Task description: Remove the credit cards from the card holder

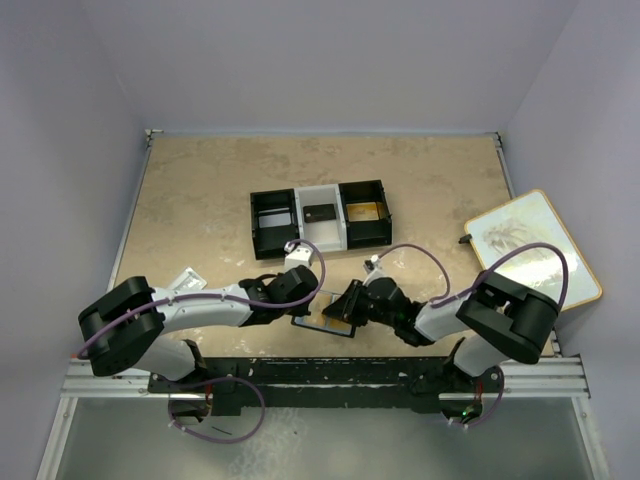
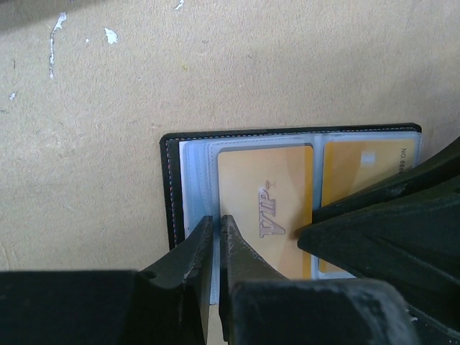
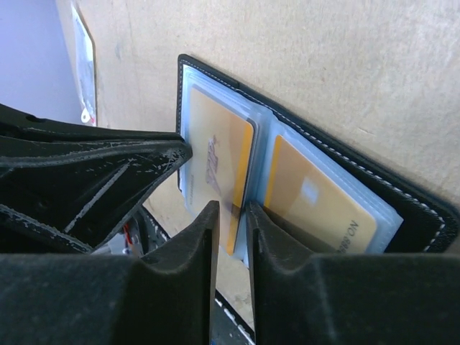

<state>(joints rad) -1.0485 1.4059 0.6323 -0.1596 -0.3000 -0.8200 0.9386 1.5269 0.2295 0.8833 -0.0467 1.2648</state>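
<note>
You've got the holder (image 1: 325, 326) lying open and flat on the table (image 1: 200, 200), near the front edge between the two arms and well short of the tray (image 1: 322, 236). It is a black bifold with pale stitching along the rim. Inside are clear, shiny pale-blue sleeves (image 2: 194, 180), several layers of them stacked at the edges. Two cards show, both gold-tan and both still seated in the sleeves, side by side. The VIP card (image 2: 266, 208) has raised silver "VIP" lettering. The second card (image 2: 366, 172) carries a small pale patch and a printed line starting "NO" along one edge. Your left gripper (image 2: 217, 230) is clenched, fingers almost meeting, with its tips at the sleeve edge on the outer side of the VIP card. A sliver of pale plastic shows in the slit between them, but you can't tell whether it is actually pinched. Your right gripper (image 3: 231, 215) comes in from the other side. Its jaws stand a narrow gap apart, astride the VIP card's inner edge next to the fold. From the wrist view you cannot tell whether the pads are biting the card or only bracketing it. The two grippers' tips sit close together over that one card.
</note>
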